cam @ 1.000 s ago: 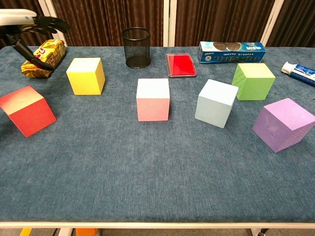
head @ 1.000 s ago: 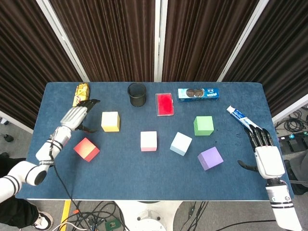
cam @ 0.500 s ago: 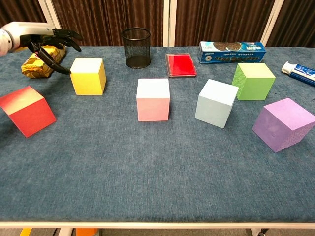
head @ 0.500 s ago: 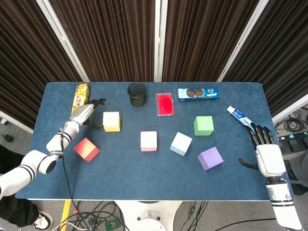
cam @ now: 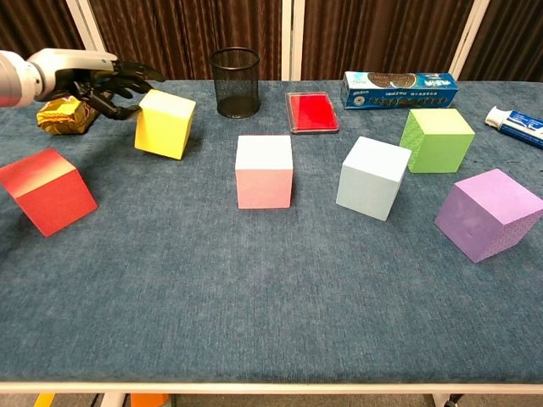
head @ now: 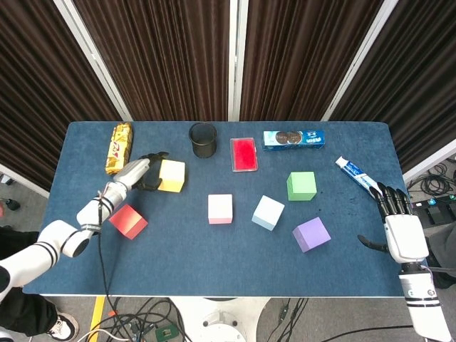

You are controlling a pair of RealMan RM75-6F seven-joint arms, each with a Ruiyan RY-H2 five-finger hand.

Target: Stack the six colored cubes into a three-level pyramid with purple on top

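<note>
Two hands show, and only the left hand [head: 139, 173] is at work: its fingers [cam: 127, 75] reach along the top and near side of the yellow cube [cam: 165, 124] and push against it, so the cube sits tilted, its top face leaning away from the hand and its lower edge on the tabletop [head: 214, 263] near the far left corner. A cube has no long axis to speak of; this one is simply canted and turned a little off square to the tabletop edges. Just behind the hand, toward the left edge, lies a gold snack packet [head: 119, 138], its length running from far to near. Nearer the front and left sits the red cube [head: 129, 221], also turned on a diagonal. Toward the middle stand the pink cube [head: 220, 209] and the pale blue cube [head: 268, 212] side by side, with the green cube [head: 301, 185] farther back and the purple cube [head: 311, 234] closest to the front right. Along the far edge are a black mesh cup [head: 203, 140], a red box [head: 244, 154] and a blue biscuit pack [head: 293, 139]; a toothpaste tube [head: 354, 173] lies by the right edge. Off that right edge the right hand [head: 400, 231] hangs released, fingers spread, holding nothing.
</note>
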